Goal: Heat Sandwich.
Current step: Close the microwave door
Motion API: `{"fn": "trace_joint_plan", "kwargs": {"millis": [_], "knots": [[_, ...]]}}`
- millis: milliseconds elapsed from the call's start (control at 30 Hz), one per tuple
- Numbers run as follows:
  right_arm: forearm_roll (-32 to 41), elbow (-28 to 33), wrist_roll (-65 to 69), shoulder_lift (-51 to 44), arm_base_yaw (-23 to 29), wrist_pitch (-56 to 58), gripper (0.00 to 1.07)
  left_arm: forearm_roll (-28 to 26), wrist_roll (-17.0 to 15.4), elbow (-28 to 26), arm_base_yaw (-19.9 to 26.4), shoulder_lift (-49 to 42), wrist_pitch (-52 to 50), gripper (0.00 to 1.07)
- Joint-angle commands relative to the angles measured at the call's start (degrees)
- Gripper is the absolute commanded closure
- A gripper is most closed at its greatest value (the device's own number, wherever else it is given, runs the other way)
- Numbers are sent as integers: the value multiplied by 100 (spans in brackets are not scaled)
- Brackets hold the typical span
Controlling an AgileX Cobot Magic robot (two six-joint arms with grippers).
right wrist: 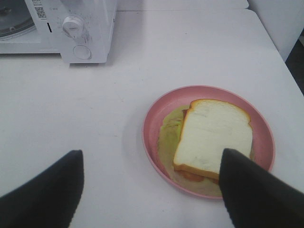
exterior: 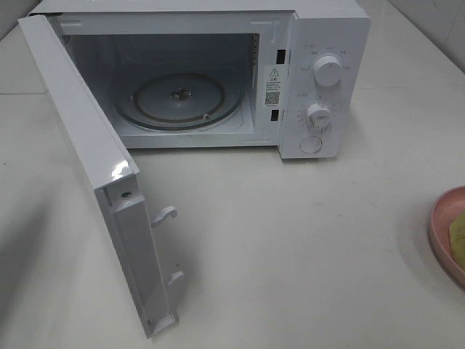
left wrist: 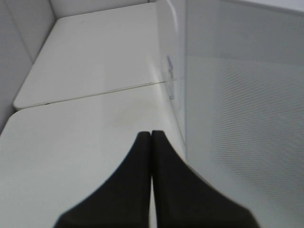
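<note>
The sandwich point(right wrist: 213, 137), white bread with a tan crust over a yellow-green layer, lies on a round pink plate point(right wrist: 153, 118) on the white table. My right gripper point(right wrist: 152, 154) hovers over the plate's near side, open and holding nothing; one finger point(right wrist: 256, 190) overlaps the sandwich's corner in the picture. In the exterior view only the plate's edge point(exterior: 439, 218) and a yellow-green strip of the sandwich point(exterior: 458, 240) show at the far right. My left gripper point(left wrist: 151, 134) is shut on nothing, close beside the open microwave door point(left wrist: 237, 118). Neither gripper shows in the exterior view.
The white microwave point(exterior: 320, 80) stands at the back, its door point(exterior: 87, 182) swung wide open toward the front left. A glass turntable point(exterior: 178, 98) lies inside the cavity. Bare white table point(exterior: 290, 254) stretches between the microwave and the plate.
</note>
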Motion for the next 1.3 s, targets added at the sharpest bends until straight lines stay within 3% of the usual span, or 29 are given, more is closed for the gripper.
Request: {"fn": "trace_joint_plan", "kwargs": {"millis": [33, 67, 233, 333, 467, 533, 1067, 1300], "knots": [[-6, 23, 0, -160, -34, -57, 32, 802, -642, 23, -6, 235, -539, 107], [-6, 23, 0, -160, -34, -57, 32, 1157, -796, 23, -6, 401, -773, 107], [-6, 23, 0, -160, -34, -57, 32, 1564, -1152, -29, -6, 814, -1266, 107], [-6, 23, 0, -160, -34, -57, 32, 1627, -1243, -46, -57, 928, -1398, 107], [-6, 23, 0, -160, -34, -57, 32, 1581, -1169, -143, -493, 1020, -1369, 107], [-6, 23, 0, -160, -34, -57, 32, 1352, -1014, -246, -859, 1146, -1352, 107], [-6, 23, 0, -160, -34, -57, 32, -29, -756, -934, -2395, 1914, -1249, 107], [-6, 23, 0, -160, -34, -57, 32, -980, -258, -1507, -3231, 2349, -900, 107]]}}
